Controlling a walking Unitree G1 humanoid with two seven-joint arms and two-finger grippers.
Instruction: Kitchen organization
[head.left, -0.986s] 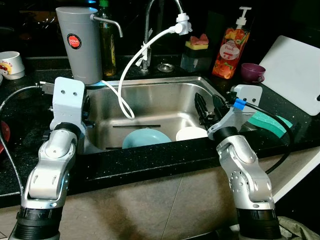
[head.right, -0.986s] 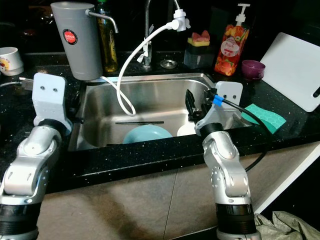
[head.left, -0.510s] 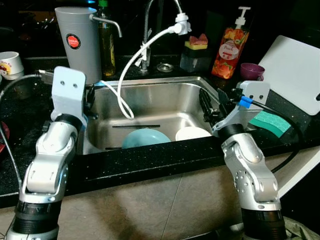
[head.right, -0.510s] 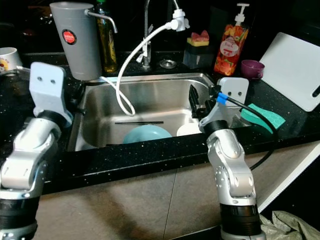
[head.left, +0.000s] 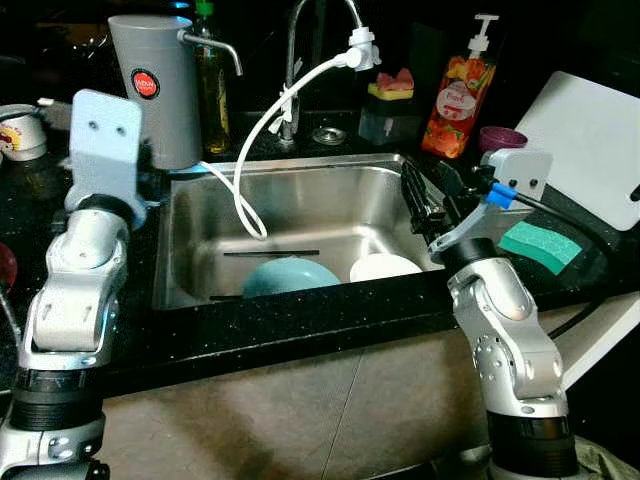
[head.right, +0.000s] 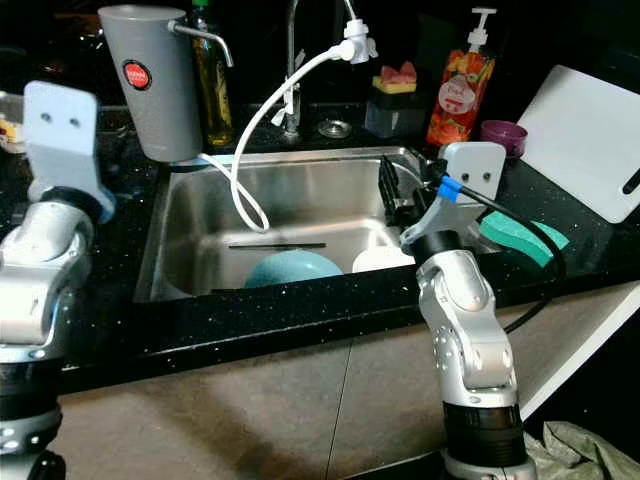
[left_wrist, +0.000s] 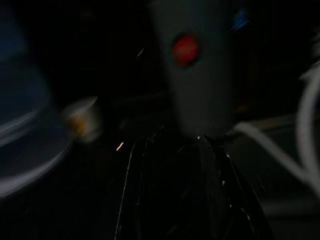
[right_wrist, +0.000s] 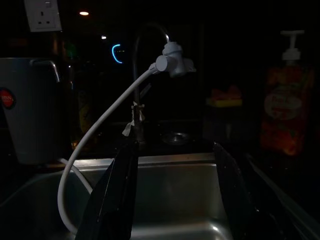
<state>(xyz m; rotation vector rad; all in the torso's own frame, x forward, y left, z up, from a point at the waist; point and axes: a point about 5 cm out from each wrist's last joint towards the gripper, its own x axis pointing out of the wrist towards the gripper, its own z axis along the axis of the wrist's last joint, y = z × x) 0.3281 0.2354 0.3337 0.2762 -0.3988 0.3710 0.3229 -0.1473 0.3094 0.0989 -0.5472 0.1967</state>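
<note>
Black speckled countertop (head.left: 300, 310), tan cabinet fronts (head.left: 300, 410) below, dark backdrop

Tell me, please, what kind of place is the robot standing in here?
Most likely a home kitchen, at the sink area. A stainless steel sink is set into a black counter, with two bowls lying in it, a tap behind it, and a soap pump bottle nearby.
</note>
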